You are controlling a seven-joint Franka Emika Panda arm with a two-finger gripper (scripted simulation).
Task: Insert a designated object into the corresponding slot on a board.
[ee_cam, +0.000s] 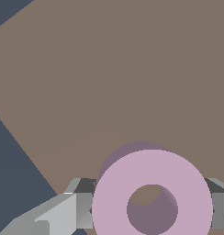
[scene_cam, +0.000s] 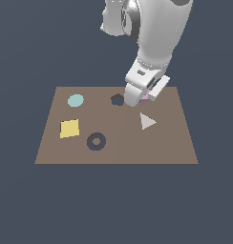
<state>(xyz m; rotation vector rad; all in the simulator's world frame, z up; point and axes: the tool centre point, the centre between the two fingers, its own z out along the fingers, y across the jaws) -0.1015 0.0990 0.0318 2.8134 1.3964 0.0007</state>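
The pink-lilac ring [ee_cam: 109,202] sits between my two grey fingers [ee_cam: 84,204], which press on its sides. In the exterior view my gripper [scene_cam: 144,95] is low over the back of the brown board [scene_cam: 171,143], shut on the ring [scene_cam: 145,99], of which only a pink sliver shows. The slot [scene_cam: 96,141], a dark ring-shaped recess with a brown centre, is at the board's front, towards the exterior view's left of the gripper.
A dark pentagon recess [scene_cam: 118,99] lies right beside the gripper. A pale cyan disc [scene_cam: 75,100] and a yellow square [scene_cam: 69,128] are on the board's left part. A pale triangle [scene_cam: 147,121] lies just in front of the gripper.
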